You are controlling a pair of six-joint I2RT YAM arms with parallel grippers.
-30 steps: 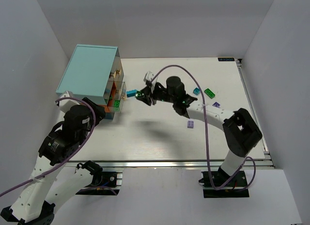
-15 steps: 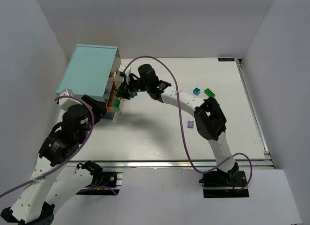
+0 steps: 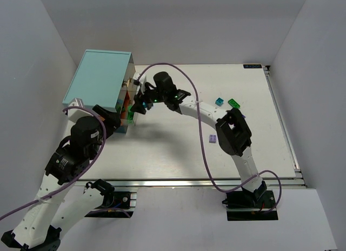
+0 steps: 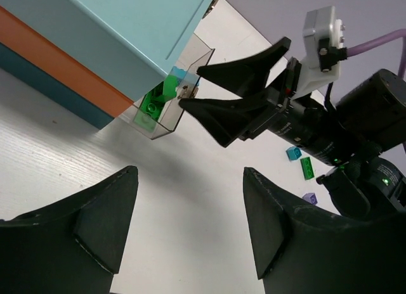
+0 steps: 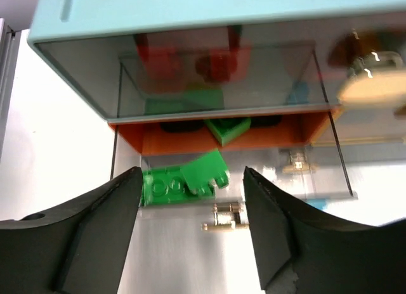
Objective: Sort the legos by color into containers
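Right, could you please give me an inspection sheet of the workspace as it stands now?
Surface: white table, no spills seen.
Job's things: cabinet with one clear drawer pulled out; green legos lie in the open drawer; a cyan lego, a green lego and a purple lego lie loose on the table.
Clutter: nothing seen.
Grippers: right fingers open, empty, at the drawer with green legos; left fingers open, empty, facing the cabinet.
Cables: purple cable arcs along the right arm; second purple cable trails off the left arm.
Surroundings: plain white walls.
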